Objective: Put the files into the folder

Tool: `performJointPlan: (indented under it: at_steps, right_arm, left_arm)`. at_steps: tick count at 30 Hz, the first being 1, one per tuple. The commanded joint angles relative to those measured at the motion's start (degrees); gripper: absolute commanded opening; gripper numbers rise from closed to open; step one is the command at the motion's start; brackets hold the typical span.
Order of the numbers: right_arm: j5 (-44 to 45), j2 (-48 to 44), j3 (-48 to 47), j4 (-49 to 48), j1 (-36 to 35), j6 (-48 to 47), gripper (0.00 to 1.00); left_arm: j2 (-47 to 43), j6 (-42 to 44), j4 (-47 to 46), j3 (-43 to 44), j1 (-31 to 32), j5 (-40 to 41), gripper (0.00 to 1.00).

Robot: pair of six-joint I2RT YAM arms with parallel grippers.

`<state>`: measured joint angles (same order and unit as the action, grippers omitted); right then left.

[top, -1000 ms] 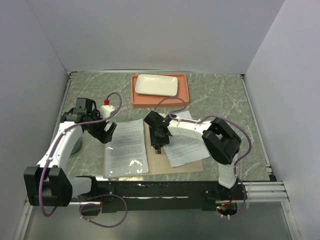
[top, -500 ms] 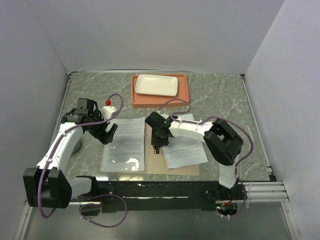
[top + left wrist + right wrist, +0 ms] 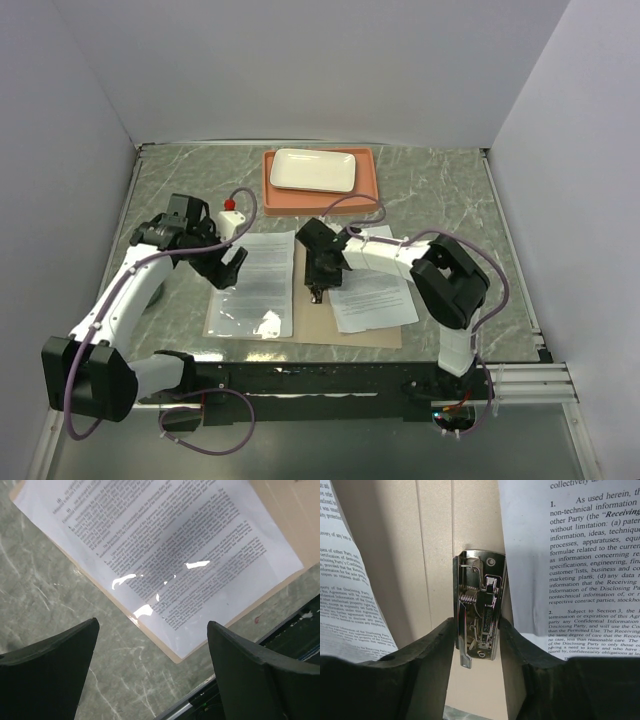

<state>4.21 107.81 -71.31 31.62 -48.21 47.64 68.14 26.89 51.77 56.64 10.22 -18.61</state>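
Over the folder [image 3: 308, 328], top view: left sheet [image 3: 255, 285] lies under its clear pocket [image 3: 268, 322], right sheet [image 3: 372, 290] loose on its right half. Left wrist: my left pincer [image 3: 152, 625] gapes empty above left sheet. Right wrist: my right pincer [image 3: 477, 625] clamps the folder's metal clip [image 3: 480, 600]; clipping, closing probably remain.

top camera looks down; wrist cameras close over the folder [image 3: 312, 322].

Left arm [image 3: 120, 295] and right arm [image 3: 380, 257]: white tubular links are alternating with chunky black joint housings. Purple cables [image 3: 252, 418] are looping loosely along both. Fingers [image 3: 47, 672] are showing matte black, thick, wedge-shaped, with rounded edges.
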Motion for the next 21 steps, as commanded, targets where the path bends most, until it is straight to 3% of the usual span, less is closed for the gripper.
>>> performJointPlan:
  at_steps: [1, 2, 3, 4, 8, 11, 14, 15, 17, 19, 21]
  right_arm:
    - [1.59, -9.26, -0.16, -2.42, -0.22, -5.79, 0.62]
    - [1.77, -11.29, 0.55, -3.92, -0.57, -7.54, 0.69]
    - [2.29, -14.96, 1.43, -6.98, -0.92, -10.6, 0.97]
    - [2.04, -16.74, 3.87, -8.92, -1.19, -11.77, 0.99]
    - [-7.68, -25.69, 10.3, -18.5, 0.65, -13.89, 0.99]
    - [-13.07, -31.67, 15.04, -25.19, 2.49, -11.26, 0.99]
    - [-16.93, -32.93, 21.02, -31.42, 5.13, -9.31, 0.97]
    - [-15.39, -33.01, 21.47, -32.31, 5.92, -9.75, 0.81]
    - [-7.95, -32.06, 18.77, -24.12, 3.66, -12.64, 0.72]
    - [1.88, -30.56, 14.37, -19.51, -1.7, -16.17, 0.79]
    - [1.08, -29.15, 15.13, -17.99, -2.42, -14.78, 0.8]
  left_arm:
    - [-2.31, -3.86, 1.06, 5.76, 0.68, -1.78, 0.96]
    - [-2.83, -4.56, -0.77, 4.54, 0.16, -0.47, 0.96]
    - [-4.14, -7.27, -3.84, 2.62, -1.24, 1.28, 0.96]
    - [-4.5, -7.73, -7.09, -1.23, -1.78, 2.08, 0.96]
    - [-6.87, -9.31, -6.76, 0.39, -0.82, 1.29, 0.96]
    - [-16.26, -8.71, -10.35, 3.82, 1.56, 4.46, 0.96]
    - [-26.02, -6.24, -13.87, -1.86, 1.56, 4.63, 0.96]
    - [-29.78, -6.85, -16.06, -6.15, 1.56, 5.07, 0.96]
    - [-31.31, -4.41, -13.47, -7.86, 1.65, 1.14, 0.96]
    - [-30.27, -3.07, -9.68, -7.08, 1.73, -4.58, 0.96]
    - [-27.37, -3.95, -8.62, -5.76, 1.82, -6.86, 0.96]
